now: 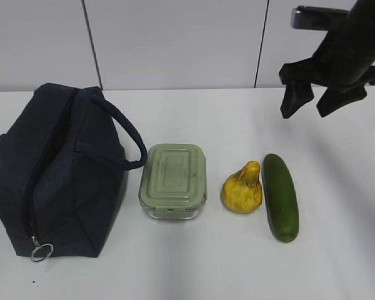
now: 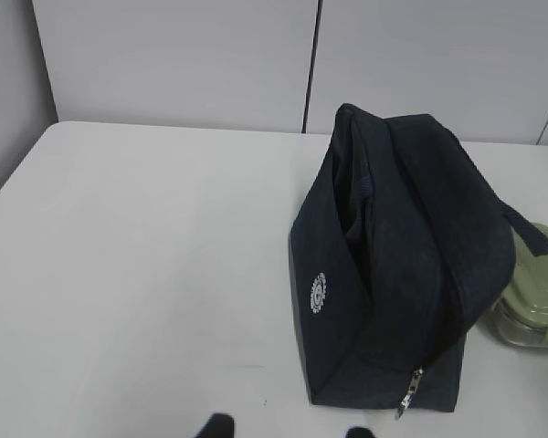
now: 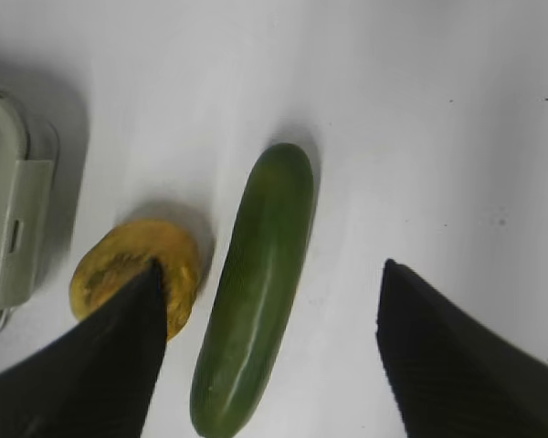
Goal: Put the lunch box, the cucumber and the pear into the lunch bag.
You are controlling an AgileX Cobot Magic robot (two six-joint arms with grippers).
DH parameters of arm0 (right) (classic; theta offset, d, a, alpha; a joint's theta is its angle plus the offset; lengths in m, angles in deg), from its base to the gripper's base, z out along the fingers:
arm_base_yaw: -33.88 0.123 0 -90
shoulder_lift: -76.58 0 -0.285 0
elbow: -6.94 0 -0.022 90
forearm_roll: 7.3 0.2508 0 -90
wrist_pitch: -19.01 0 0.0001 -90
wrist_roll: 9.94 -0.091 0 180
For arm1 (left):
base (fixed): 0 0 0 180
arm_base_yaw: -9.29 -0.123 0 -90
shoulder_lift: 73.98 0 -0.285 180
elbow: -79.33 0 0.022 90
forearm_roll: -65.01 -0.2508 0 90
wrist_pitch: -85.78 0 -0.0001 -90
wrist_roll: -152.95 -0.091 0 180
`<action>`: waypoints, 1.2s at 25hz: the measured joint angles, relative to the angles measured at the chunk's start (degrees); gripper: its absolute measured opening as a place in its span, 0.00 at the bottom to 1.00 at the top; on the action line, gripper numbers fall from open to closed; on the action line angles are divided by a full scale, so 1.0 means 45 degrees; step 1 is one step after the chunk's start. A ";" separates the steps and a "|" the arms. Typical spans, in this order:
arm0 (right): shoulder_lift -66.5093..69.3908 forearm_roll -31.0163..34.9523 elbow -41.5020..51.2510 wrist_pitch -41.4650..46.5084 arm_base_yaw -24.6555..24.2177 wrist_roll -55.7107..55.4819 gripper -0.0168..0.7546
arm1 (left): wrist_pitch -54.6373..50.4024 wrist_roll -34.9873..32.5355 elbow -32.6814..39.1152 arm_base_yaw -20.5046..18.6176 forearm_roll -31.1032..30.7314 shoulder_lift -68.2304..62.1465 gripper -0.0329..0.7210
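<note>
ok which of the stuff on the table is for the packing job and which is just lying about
For the job:
dark navy fabric lunch bag
sage-green lidded lunch box
bumpy yellow pear
smooth dark green cucumber

Lying about:
nothing else visible on the white table

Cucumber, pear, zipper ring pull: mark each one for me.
cucumber (image 1: 281,197): exterior view, middle of its body.
pear (image 1: 242,190): exterior view, on the wide yellow belly.
zipper ring pull (image 1: 42,252): exterior view, on the silver ring at the near end of the lunch bag (image 1: 56,175).
</note>
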 joint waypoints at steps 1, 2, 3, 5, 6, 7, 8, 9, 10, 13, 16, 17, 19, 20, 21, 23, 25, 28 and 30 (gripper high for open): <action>0.0384 -0.0089 -0.0228 0.0103 0.0080 -0.0082 0.74 | 0.0000 0.0000 0.0000 0.0000 0.0000 0.0000 0.36; 0.1263 -0.0172 -0.0754 0.0418 0.0187 -0.0197 0.73 | 0.0000 0.0000 0.0000 0.0000 0.0000 0.0000 0.36; 0.1675 -0.0176 -0.0966 0.0569 0.0271 -0.0217 0.73 | 0.0000 0.0000 0.0000 0.0000 0.0000 0.0000 0.36; 0.2429 -0.0198 -0.1254 0.0927 0.0428 -0.0308 0.72 | 0.0000 0.0000 0.0000 0.0000 0.0000 0.0000 0.36; 0.2702 -0.0198 -0.1310 0.1083 0.0487 -0.0333 0.72 | 0.0000 0.0000 0.0000 0.0000 0.0000 0.0000 0.36; 0.3007 -0.0198 -0.1373 0.1275 0.0549 -0.0340 0.72 | 0.0000 0.0000 0.0000 0.0000 0.0000 0.0000 0.36; 0.3301 -0.0203 -0.1390 0.1407 0.0605 -0.0340 0.72 | 0.0000 0.0000 0.0000 0.0000 0.0000 0.0000 0.36; 0.3519 -0.0225 -0.1423 0.1582 0.0608 -0.0340 0.73 | 0.0000 0.0000 0.0000 0.0000 0.0000 0.0000 0.36; 0.3753 -0.0225 -0.1420 0.1744 0.0626 -0.0340 0.73 | 0.0000 0.0000 0.0000 0.0000 0.0000 0.0000 0.36; 0.4296 -0.0273 -0.1449 0.1802 0.0626 -0.0361 0.77 | 0.0000 0.0000 0.0000 0.0000 0.0000 0.0000 0.36; 0.4637 -0.0249 -0.1569 0.1774 0.0626 -0.0361 0.79 | 0.0000 0.0000 0.0000 0.0000 0.0000 0.0000 0.36; 0.4745 -0.0173 -0.1619 0.1753 0.0626 -0.0361 0.79 | 0.0000 0.0000 0.0000 0.0000 0.0000 0.0000 0.36; 0.5004 -0.0038 -0.1734 0.1695 0.0626 -0.0361 0.78 | 0.0000 0.0000 0.0000 0.0000 0.0000 0.0000 0.36; 0.5109 -0.0012 -0.1755 0.1675 0.0626 -0.0361 0.78 | 0.0000 0.0000 0.0000 0.0000 0.0000 0.0000 0.36; 0.5229 -0.0012 -0.1755 0.1644 0.0626 -0.0361 0.77 | 0.0000 0.0000 0.0000 0.0000 0.0000 0.0000 0.36; 0.5362 0.0005 -0.1755 0.1645 0.0626 -0.0361 0.73 | 0.0000 0.0000 0.0000 0.0000 0.0000 0.0000 0.36; 0.5389 -0.0044 -0.1755 0.1645 0.0626 -0.0361 0.66 | 0.0000 0.0000 0.0000 0.0000 0.0000 0.0000 0.36; 0.5389 -0.0126 -0.1755 0.1645 0.0626 -0.0361 0.54 | 0.0000 0.0000 0.0000 0.0000 0.0000 0.0000 0.36; 0.5389 -0.0201 -0.1792 0.1670 0.0626 -0.0272 0.51 | 0.0000 0.0000 0.0000 0.0000 0.0000 0.0000 0.36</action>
